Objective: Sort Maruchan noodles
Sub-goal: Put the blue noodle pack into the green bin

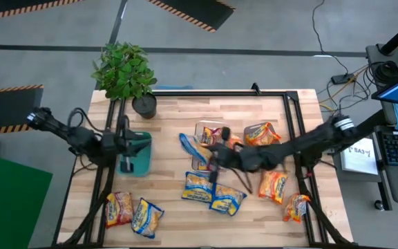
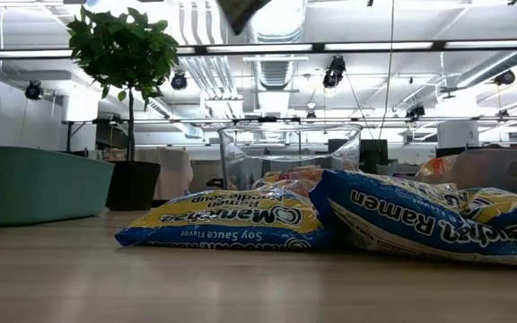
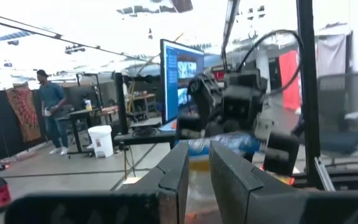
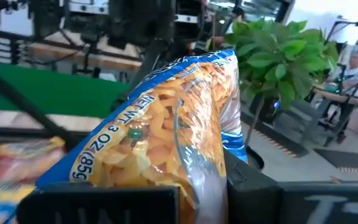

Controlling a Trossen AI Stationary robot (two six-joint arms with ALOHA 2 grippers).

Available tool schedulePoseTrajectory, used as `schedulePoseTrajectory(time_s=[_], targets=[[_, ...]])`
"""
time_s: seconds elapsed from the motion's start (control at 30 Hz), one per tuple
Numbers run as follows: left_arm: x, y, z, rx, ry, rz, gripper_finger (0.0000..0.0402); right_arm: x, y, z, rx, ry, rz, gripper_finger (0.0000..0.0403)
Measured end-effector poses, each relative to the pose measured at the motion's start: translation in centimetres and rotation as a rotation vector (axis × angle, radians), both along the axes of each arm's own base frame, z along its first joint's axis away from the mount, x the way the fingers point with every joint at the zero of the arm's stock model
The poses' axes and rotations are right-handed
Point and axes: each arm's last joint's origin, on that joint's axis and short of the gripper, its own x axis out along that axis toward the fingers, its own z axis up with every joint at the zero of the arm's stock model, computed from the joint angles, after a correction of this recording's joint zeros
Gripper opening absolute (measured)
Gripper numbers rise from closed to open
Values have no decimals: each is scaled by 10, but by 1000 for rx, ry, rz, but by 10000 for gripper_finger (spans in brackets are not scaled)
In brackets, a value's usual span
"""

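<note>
The wooden table (image 1: 171, 114) carries everything, with a potted plant (image 1: 124, 72) at its far left corner. Next in bulk come the two arms. The right arm reaches across from the right edge to mid-table, its gripper (image 1: 209, 153) raised above the surface and clamped on a blue-edged packet (image 1: 193, 150); the right wrist view shows that packet (image 4: 160, 134) standing up from between the dark fingers, yellow noodles visible through clear wrap. The left arm waits at the left side, its gripper (image 1: 124, 144) over the teal bin (image 1: 142, 153), with fingers (image 3: 176, 174) drawn near together, a slim gap between them and nothing in it.

A clear bin (image 1: 210, 129) sits mid-table with reddish packets inside; from the low view its clear wall (image 2: 290, 152) rises behind the pile.

The Maruchan noodles lie scattered on the table: two blue-edged packets (image 1: 213, 192) near the front centre, seen close in the low view as a Soy Sauce packet (image 2: 227, 220) beside a Maruchan Ramen one (image 2: 429, 220). Orange-red packets (image 1: 273, 185) lie right of centre, another (image 1: 262, 133) beside the clear bin, one (image 1: 296, 206) near the right frame rail. At front left a pink-edged packet (image 1: 119, 207) touches a blue one (image 1: 147, 217)
</note>
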Motion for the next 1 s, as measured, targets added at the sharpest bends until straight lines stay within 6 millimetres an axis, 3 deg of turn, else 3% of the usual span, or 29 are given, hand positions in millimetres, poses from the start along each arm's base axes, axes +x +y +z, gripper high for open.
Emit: schedulePoseTrajectory(time_s=[0.2,0.43,0.73,1.0], targets=[[-19,9,-8,-32,-53,-5,47,54,-29,-21,29,12,-28,17],[-34,17,-13,-67,-116,-23,47,115,-49,-47,12,37,-41,17],[-42,20,-17,-74,-150,-52,47,173,-50,-79,-84,59,-50,17],[-43,20,-17,-72,-154,-69,47,213,-49,-107,-54,45,-66,21]])
